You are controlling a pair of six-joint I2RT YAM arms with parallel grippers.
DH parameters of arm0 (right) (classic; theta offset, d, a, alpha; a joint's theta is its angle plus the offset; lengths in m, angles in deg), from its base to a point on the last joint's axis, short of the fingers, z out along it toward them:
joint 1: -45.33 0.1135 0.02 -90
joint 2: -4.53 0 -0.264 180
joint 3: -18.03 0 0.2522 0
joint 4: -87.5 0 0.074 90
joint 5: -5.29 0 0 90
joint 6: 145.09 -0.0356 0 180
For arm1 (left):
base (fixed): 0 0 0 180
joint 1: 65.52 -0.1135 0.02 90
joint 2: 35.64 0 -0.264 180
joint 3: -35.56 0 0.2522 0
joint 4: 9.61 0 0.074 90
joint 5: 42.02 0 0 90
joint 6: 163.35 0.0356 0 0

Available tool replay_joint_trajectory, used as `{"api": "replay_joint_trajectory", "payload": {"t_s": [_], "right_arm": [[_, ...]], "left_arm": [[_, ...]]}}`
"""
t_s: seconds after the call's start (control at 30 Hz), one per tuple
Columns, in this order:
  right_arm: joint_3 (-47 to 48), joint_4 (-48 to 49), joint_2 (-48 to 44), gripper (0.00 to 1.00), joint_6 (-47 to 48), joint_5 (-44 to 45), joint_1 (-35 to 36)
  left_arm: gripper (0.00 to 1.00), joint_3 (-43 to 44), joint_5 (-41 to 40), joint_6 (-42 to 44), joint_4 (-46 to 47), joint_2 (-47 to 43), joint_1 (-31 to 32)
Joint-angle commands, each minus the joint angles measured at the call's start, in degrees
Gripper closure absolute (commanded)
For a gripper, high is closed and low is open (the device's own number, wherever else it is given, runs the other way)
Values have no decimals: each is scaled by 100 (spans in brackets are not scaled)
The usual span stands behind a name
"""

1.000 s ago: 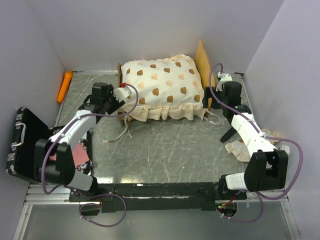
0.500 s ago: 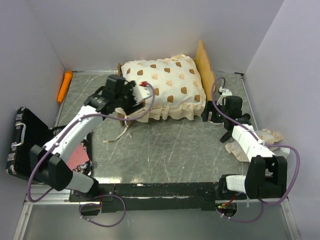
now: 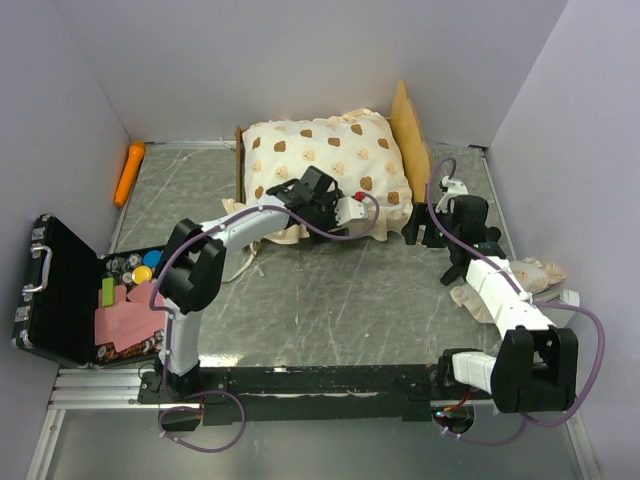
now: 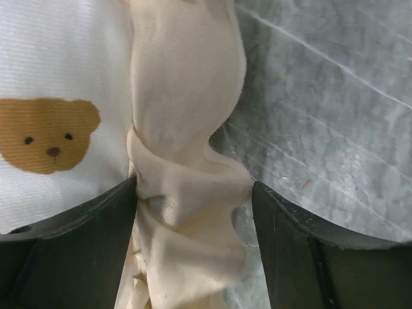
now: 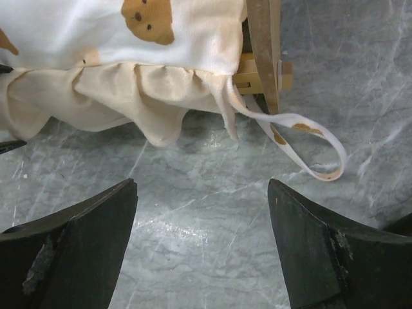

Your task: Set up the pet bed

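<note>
Top external view is showing the pet bed sitting at the table's far middle. The left gripper is straddling the mattress's cream ruffle with its jaws spread wide. The right gripper is hovering wide open beside the headboard, gripping nothing.

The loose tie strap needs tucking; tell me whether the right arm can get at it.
Probably yes: the right claw stands open just short of the strap, with nothing lying between them.

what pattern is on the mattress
The mattress is cream with brown bear faces, clearest in the left wrist view.
</note>
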Motion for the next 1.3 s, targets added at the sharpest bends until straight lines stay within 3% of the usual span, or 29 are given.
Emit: {"api": "replay_joint_trajectory", "payload": {"t_s": [0.0, 0.17, 0.43, 0.57, 0.7, 0.87, 0.97, 1.27], "right_arm": [[-151, 25, -325, 11, -75, -32, 3], [-213, 157, -378, 11, -74, -172, 4], [-327, 306, -299, 11, -101, -383, 3], [-362, 333, -255, 12, -110, -427, 3], [-424, 333, -290, 12, -83, -436, 12], [-424, 228, -395, 13, -22, -594, 4], [-468, 157, -536, 14, 31, -489, 3], [-468, -335, -878, 19, 312, -121, 178]], "left_arm": [[26, 108, 714, 251, -211, -138, -17], [26, 370, 565, 145, -254, 370, -79], [36, 90, 56, 180, 228, 828, -96], [62, 159, 117, 198, 114, 987, -96], [99, 335, 267, 216, -202, 1048, -97], [99, 1107, 582, 58, -1185, 1172, -131], [99, 1487, 1319, -293, -1565, 883, -351], [99, 899, 2095, -277, -2206, -23, -597]]}}
